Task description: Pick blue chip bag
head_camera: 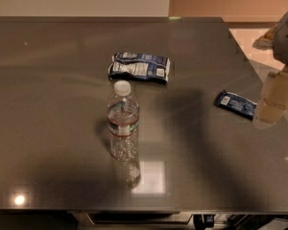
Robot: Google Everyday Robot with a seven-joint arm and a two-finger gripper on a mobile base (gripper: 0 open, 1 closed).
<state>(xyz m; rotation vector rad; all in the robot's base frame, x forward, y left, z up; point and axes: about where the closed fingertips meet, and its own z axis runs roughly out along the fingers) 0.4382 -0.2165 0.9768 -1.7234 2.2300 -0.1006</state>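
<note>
Going from the left: a clear water bottle (123, 123) with a white cap is stood upright near the middle of the dark grey table (48, 128). A label band is wrapped round its body, but no brand can be read off it.

Just behind it, a touch to the right, the blue chip bag (139, 67) is laid flat. It's crumpled, puffy and dark blue with white panels. Print is seen on those panels, but none of it can actually be read.

Further right, well apart from the bag, a slim dark-blue bar wrapper (236, 103) with a small white patch is laid near the table's right edge. No writing is made out there either, and it's not the target.

At the far right the claw (272, 102) is hung just beside that wrapper, with nothing seen held in it. It's wide open.

So the job is judged to be at the approach step, with the bag not gripped yet. Next, the claw needs to be carried left past the wrapper to the bag and brought down without the bottle being knocked.
</note>
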